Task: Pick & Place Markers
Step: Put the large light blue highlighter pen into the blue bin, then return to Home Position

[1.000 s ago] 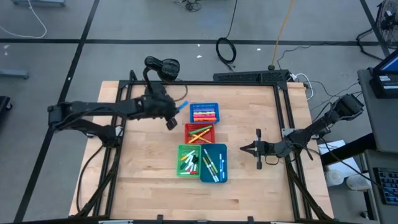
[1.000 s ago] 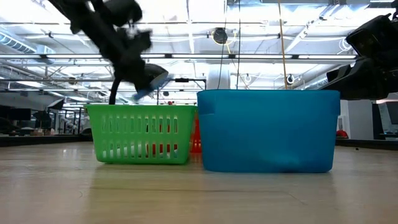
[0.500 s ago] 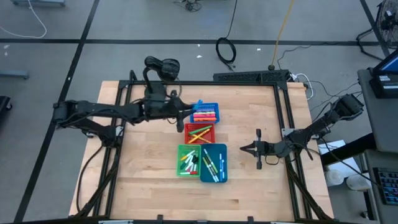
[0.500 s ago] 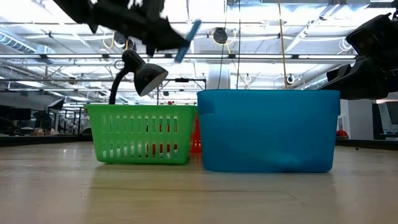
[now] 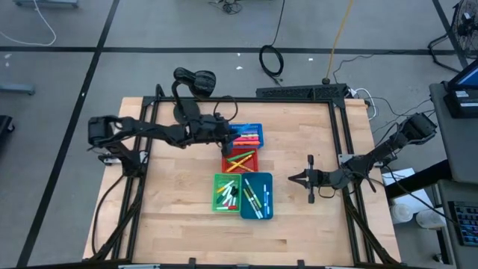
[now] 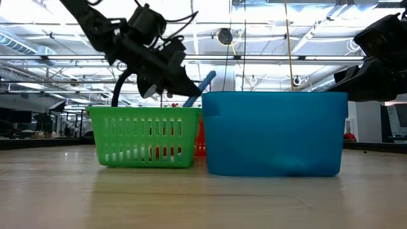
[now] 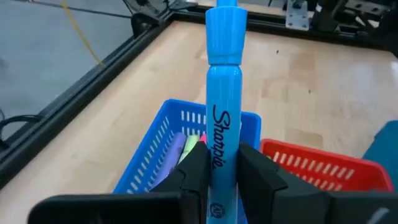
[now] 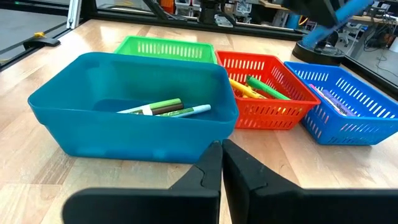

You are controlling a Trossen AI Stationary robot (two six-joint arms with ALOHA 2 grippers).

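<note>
My left gripper (image 5: 225, 133) is shut on a light-blue marker (image 7: 223, 93) over the left end of the blue basket (image 5: 246, 136), which holds pink and orange markers. In the low view the marker (image 6: 202, 86) shows just above the bins' rims. More markers lie in the red basket (image 5: 240, 159), the green basket (image 5: 226, 192) and the teal bin (image 5: 257, 196). At the right of the table my right gripper (image 5: 293, 178) waits, shut and holding nothing, with the teal bin in front of it (image 8: 219, 157). My left gripper pinches the marker's barrel near its rear end (image 7: 221, 163) between its two fingers (image 7: 194, 173), one on each side. The fingers come from the table's left, slanting slightly down. The marker lies along them, sticking out past the tips toward the right, and is lifted clear of the basket.
The four bins stand close together at the table's middle. A black desk lamp (image 5: 196, 81) stands at the far left edge, behind my left arm. Bare wood (image 5: 172, 202) lies left, near and right of the bins. A black frame runs around the table.
My left gripper has carried the blue marker toward the table's right, from beside the blue basket to over its left end. It rose first, then came down to near the bins' rims, tipping forward. It has stayed shut on the marker.
</note>
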